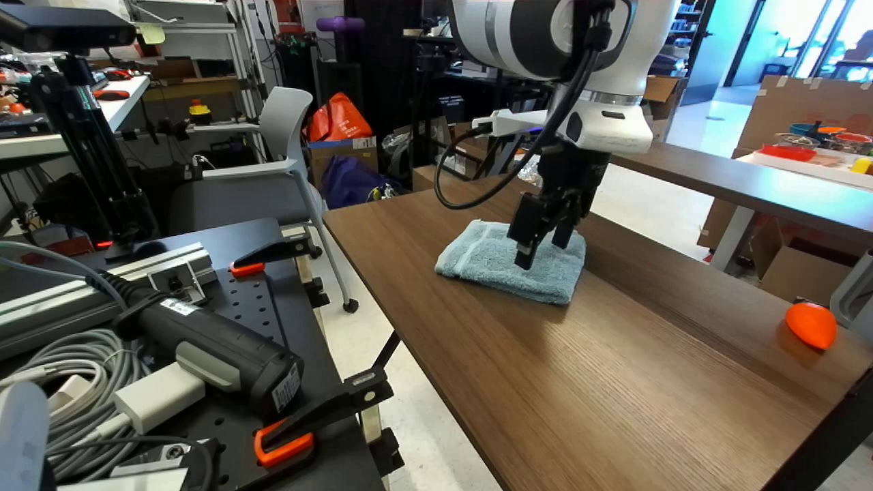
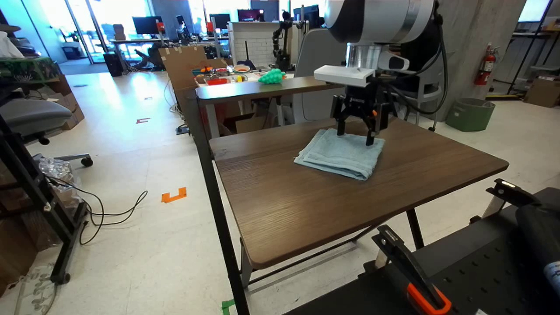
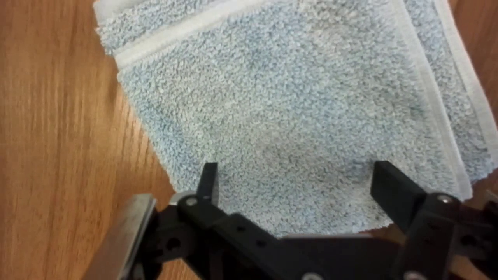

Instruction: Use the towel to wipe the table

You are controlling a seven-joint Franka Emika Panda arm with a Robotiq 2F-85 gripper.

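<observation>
The towel, a folded light blue-grey cloth, lies flat on the dark brown table (image 1: 614, 382) (image 2: 284, 210). The towel shows in both exterior views (image 1: 484, 266) (image 2: 341, 155) and fills most of the wrist view (image 3: 291, 97). My gripper (image 1: 542, 249) (image 2: 355, 138) points down over the towel, towards the side nearer the arm. In the wrist view the gripper's fingers (image 3: 294, 165) are wide apart with only the towel's flat surface beneath and between them. The fingertips are at or just above the cloth; I cannot tell whether they touch it. Nothing is gripped.
A black bench (image 1: 259, 320) with clamps (image 1: 320, 416) (image 2: 411, 267) stands alongside the table. An orange rounded thing (image 1: 811, 326) is near the table's edge. A second table (image 1: 750, 184) (image 2: 262, 90) runs behind. A black post (image 2: 210, 197) rises at the table's end.
</observation>
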